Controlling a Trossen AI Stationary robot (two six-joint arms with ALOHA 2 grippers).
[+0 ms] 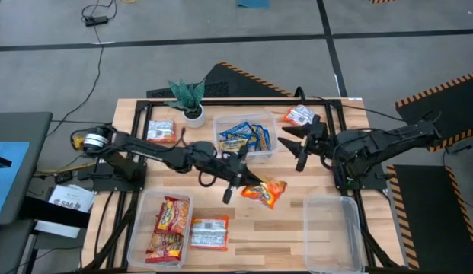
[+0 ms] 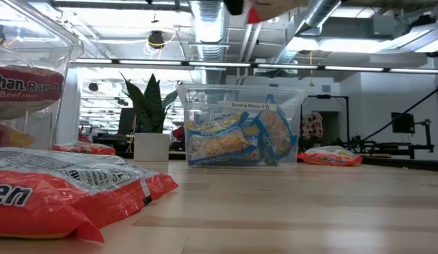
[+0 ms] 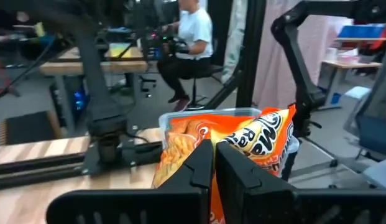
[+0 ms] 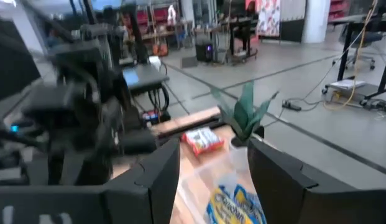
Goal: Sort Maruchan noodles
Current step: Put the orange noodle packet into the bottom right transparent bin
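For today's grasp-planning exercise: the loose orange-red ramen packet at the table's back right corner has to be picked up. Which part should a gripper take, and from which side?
The orange-red packet lies flat and alone on the table, clear of the tub of blue packets. Probably best to come straight down and pinch across its shorter width near the middle, where the crinkly wrap bulges. The open right gripper is nearest; the left gripper already holds another packet.

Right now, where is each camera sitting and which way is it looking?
High view: above the table, looking down; both arms show, left gripper holding an orange packet.
Low view: at tabletop height, looking across at the blue-packet tub and plant; hardly any arm shows.
Left wrist view: behind its own shut fingers, facing that orange packet.
Right wrist view: between its open fingers, facing the plant.
The high, low and right wrist views share the plant.
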